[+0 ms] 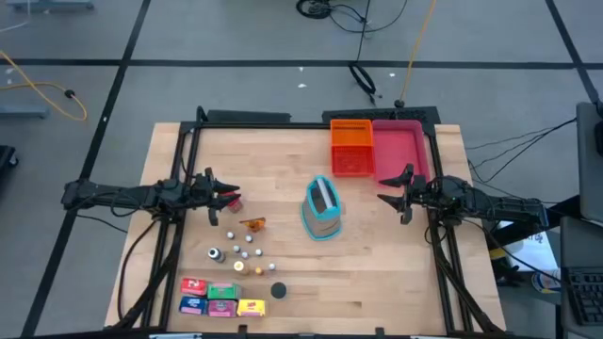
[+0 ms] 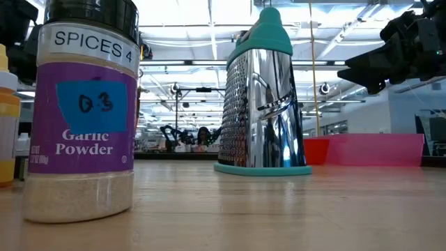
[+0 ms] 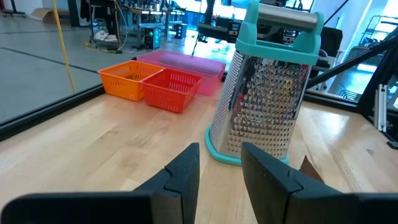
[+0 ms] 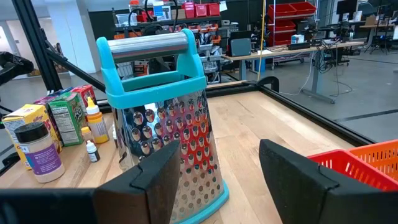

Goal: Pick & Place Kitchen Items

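Observation:
The kitchen items lie at the near left of the table: tiny spice bottles [image 1: 236, 250], small coloured boxes [image 1: 221, 298], a black piece [image 1: 278, 291] and an orange piece [image 1: 252, 224]. A garlic powder bottle [image 2: 83, 118] stands upright close to the low camera. My left gripper [image 1: 226, 197] [image 3: 221, 155] hovers open at the left, with nothing between its fingers. A small red piece [image 1: 232, 199] shows by its tips from above. My right gripper [image 1: 394, 196] [image 4: 221, 152] hovers open at the right. Both grippers point at a teal-and-steel grater [image 1: 322, 209] standing upright on its base mid-table.
An orange basket [image 1: 351, 146] and a pink tray [image 1: 400, 149] sit at the far right of the table. In the left wrist view a red basket [image 3: 173, 87] stands beside the orange one. A black frame [image 1: 283, 121] edges the table. Bare wood [image 1: 377, 273] lies at the near right.

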Robot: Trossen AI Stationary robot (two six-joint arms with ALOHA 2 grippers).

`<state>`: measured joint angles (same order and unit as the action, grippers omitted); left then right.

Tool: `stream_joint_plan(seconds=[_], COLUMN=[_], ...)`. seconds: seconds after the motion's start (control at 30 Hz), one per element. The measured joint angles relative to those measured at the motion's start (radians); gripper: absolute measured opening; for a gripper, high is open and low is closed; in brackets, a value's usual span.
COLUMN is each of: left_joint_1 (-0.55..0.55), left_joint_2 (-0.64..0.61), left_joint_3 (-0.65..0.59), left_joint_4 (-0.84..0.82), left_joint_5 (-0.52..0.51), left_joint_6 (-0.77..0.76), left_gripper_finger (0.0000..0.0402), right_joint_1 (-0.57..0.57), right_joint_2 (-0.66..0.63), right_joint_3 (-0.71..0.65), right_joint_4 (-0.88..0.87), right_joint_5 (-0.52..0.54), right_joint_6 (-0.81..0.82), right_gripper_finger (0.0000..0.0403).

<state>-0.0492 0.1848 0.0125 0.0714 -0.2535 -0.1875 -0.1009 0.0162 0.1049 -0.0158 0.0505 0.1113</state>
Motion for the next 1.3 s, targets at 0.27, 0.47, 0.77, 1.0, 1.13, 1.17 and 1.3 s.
stream_joint_plan(seconds=[0.27, 0.47, 0.77, 1.0, 1.13, 1.17, 1.3], left_joint_1=[0.0, 0.0, 0.0, 0.0, 0.008, 0.012, 0.02], left_joint_2=[0.0, 0.0, 0.0, 0.0, 0.0, 0.0, 0.0], left_joint_3=[0.0, 0.0, 0.0, 0.0, 0.0, 0.0, 0.0], left_joint_4=[0.0, 0.0, 0.0, 0.0, 0.012, 0.013, 0.015], left_joint_5=[0.0, 0.0, 0.0, 0.0, -0.12, -0.162, -0.239], left_joint_6=[0.0, 0.0, 0.0, 0.0, 0.022, 0.043, 0.104], left_gripper_finger=[0.0118, 0.0118, 0.0118, 0.0118, 0.0118, 0.0118, 0.0118], right_joint_1=[0.0, 0.0, -0.004, -0.004, -0.004, -0.004, -0.003], right_joint_2=[0.0, 0.0, 0.0, 0.0, 0.0, 0.0, 0.0], right_joint_3=[0.0, 0.0, -0.002, -0.002, -0.002, -0.002, -0.002], right_joint_4=[0.0, 0.0, 0.031, 0.043, 0.047, 0.048, 0.049], right_joint_5=[0.0, 0.0, 0.043, 0.054, 0.054, 0.054, 0.053], right_joint_6=[0.0, 0.0, -0.274, -0.415, -0.411, -0.411, -0.408], right_gripper_finger=[0.021, 0.021, 0.021, 0.021, 0.021, 0.021, 0.021])
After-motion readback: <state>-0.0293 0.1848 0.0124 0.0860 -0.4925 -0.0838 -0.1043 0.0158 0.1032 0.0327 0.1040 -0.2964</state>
